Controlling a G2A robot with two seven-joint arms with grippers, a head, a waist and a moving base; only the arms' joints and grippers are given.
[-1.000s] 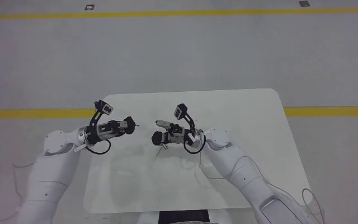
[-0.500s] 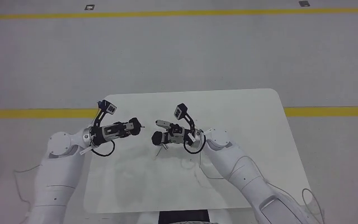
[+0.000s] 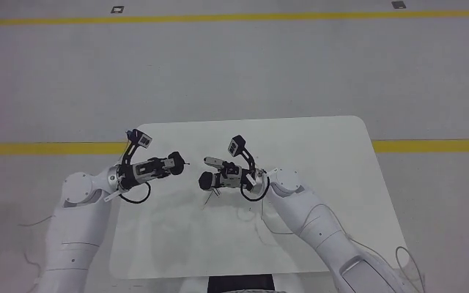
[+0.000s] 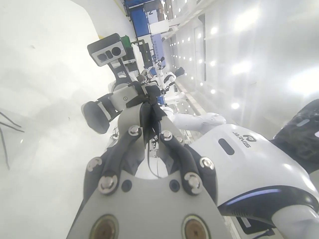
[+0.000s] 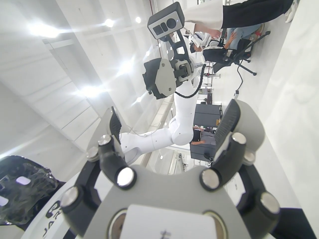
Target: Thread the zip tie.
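My left gripper [image 4: 149,110] is shut on a thin black zip tie [image 4: 148,154], whose strand runs back between the fingers. In the top view this left gripper [image 3: 178,162] hangs over the left half of the white table [image 3: 315,146] and points at my right gripper [image 3: 205,179], a short gap away. The right gripper [image 5: 172,120] is open, with nothing between its ribbed pads [image 5: 225,123]. It faces the left gripper [image 5: 159,80] across that gap.
Several loose black zip ties [image 3: 212,196] lie on the table just below the right gripper, and they also show as zip ties [image 4: 6,130] in the left wrist view. A yellow floor line [image 3: 410,146] runs behind the table.
The left arm has moved to the right, bringing its gripper closer to the right gripper. The right arm has stayed where it was.
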